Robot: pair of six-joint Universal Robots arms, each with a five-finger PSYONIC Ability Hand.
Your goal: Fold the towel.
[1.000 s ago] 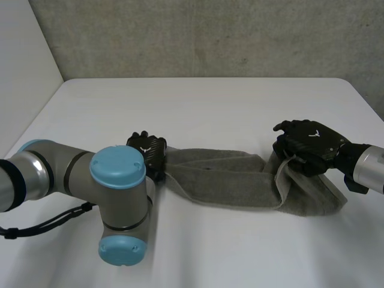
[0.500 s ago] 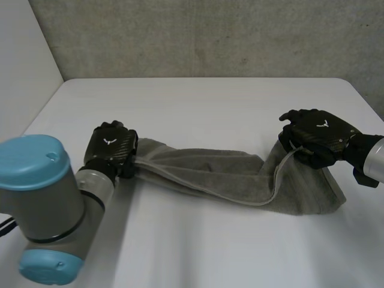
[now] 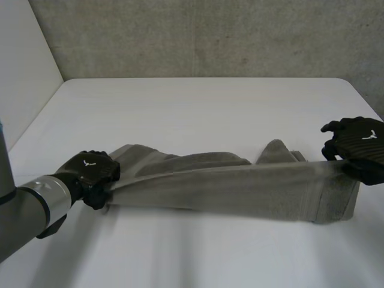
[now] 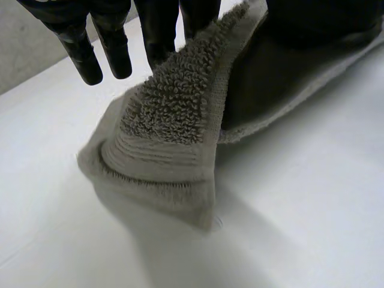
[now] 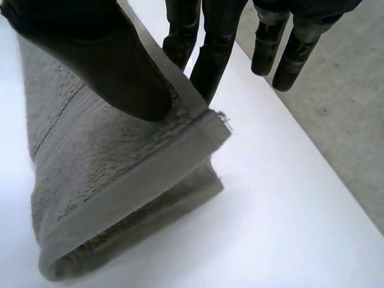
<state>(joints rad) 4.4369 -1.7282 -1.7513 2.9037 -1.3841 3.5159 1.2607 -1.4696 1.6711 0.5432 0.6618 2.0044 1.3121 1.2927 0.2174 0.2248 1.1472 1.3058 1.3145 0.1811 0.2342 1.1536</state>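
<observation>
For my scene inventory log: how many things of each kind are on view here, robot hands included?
towel: 1
hands: 2, the left hand and the right hand
table: 1
Total: 4

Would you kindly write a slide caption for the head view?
Left robot hand and right robot hand hold a grey towel stretched across the white table.

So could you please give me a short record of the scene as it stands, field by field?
left hand: pinches one end corner of the towel between thumb and fingers
right hand: pinches the opposite end's edge between thumb and fingers
towel: grey, drawn out long between the two hands, lower part lying on the table
table: white
fold state: bunched lengthwise, not yet a neat fold
</observation>
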